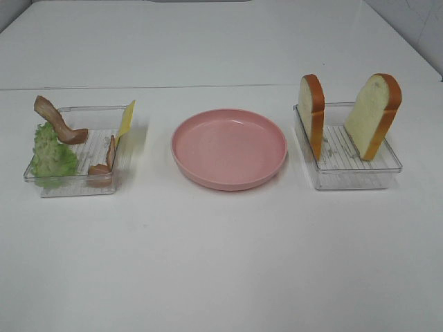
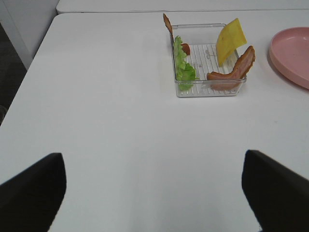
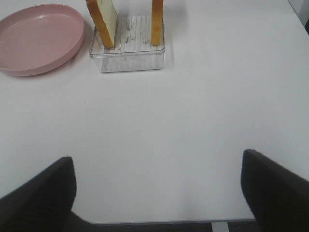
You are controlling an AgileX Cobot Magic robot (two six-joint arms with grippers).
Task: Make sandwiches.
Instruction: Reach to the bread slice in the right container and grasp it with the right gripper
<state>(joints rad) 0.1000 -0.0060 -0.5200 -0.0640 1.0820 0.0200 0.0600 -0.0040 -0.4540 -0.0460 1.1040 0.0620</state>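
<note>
Left gripper [image 2: 152, 166] hangs wide open over the table, gripping nothing. The right gripper [image 3: 154, 162] is spread as wide and is just as empty. Both show only in their own wrist views, as dark fingers at the frame corners, and the high view shows neither. That view alone takes in both trays.

The pink plate [image 1: 229, 149] sits mid-table. On its left-arm side stands the clear filling tray [image 1: 76, 188], and on its right-arm side the clear bread tray [image 1: 349, 176].

Two bread slices [image 1: 313, 111] stand on edge in the bread tray, and the one farther from the plate leans. The right wrist view cuts off their tops.

In the filling tray, lettuce [image 1: 50, 155] lies along the side far from the plate. Bacon strips [image 1: 59, 121] rise over the rim, one beside the lettuce and one on the plate side. Cheese [image 1: 127, 119] leans on the wall facing the plate.

No sandwich is stacked yet. Only table surface lies between each gripper and its tray.
</note>
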